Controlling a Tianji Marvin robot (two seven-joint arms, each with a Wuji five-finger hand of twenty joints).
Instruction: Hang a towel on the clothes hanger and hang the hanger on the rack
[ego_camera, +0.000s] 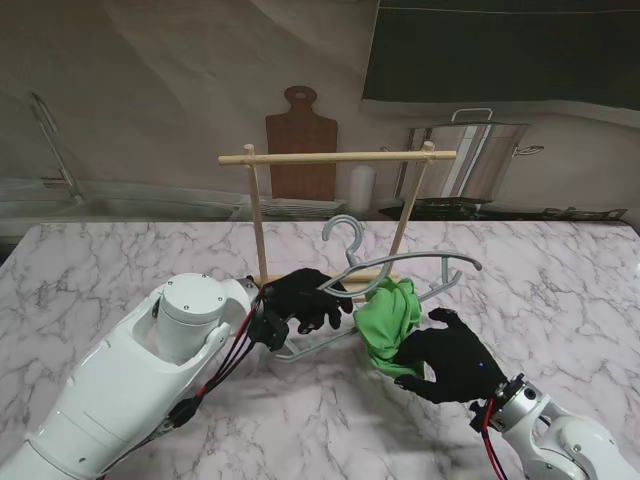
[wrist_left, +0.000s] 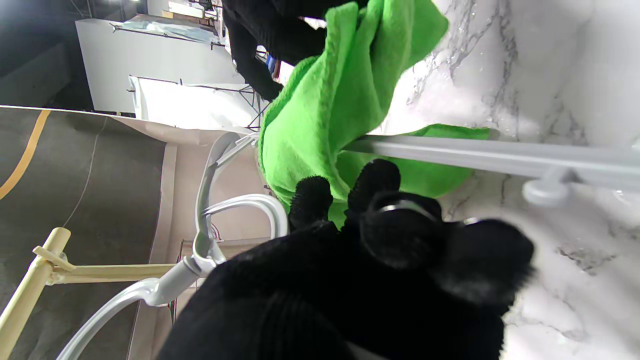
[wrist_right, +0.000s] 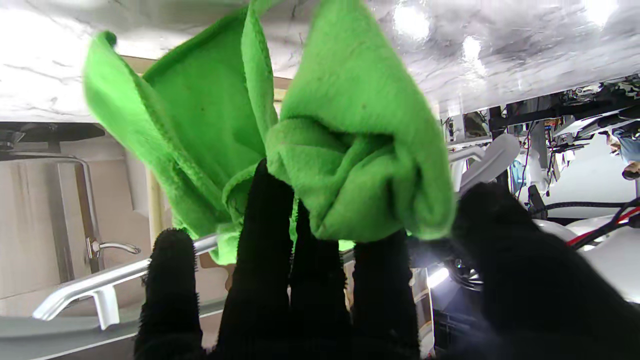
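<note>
On the white marble-veined table (ego_camera: 120, 260) we have a gray plastic clothes hanger (ego_camera: 420, 268) lifted off the surface, its curved hook (ego_camera: 345, 232) rising just in front of the wooden rack (ego_camera: 335, 157). That rack is made of pale round dowels: two uprights and a crossbar on top, standing toward the far side of the table. Bunched over the hanger's lower bar hangs a bright green towel (ego_camera: 388, 318), soft and fuzzy like microfiber, folded into thick crumpled lobes with a stitched hem showing in our right wrist view (wrist_right: 345, 165).

Our left hand (ego_camera: 305, 300), gloved in black knit, is closed around the hanger near its neck; in the left wrist view the fingers (wrist_left: 372, 182) curl toward the smooth gray bar, with the towel (wrist_left: 330, 100) draped just past them. The hanger's bar (wrist_left: 500, 155) runs across the marble there, carrying a small rounded peg.

Our right hand (ego_camera: 448, 358), also in black knit, sits nearer to us and to the right of the towel, touching its lower edge. From the right wrist view the fingers (wrist_right: 265, 240) are spread just below the cloth and the thumb stands apart from them, as the hand opens to let go of the towel. The hanger's flat gray arm (wrist_right: 100, 285) passes just behind those fingers.

Behind the rack stand a wooden cutting board (ego_camera: 300, 140) and a steel pot (ego_camera: 470, 155).
</note>
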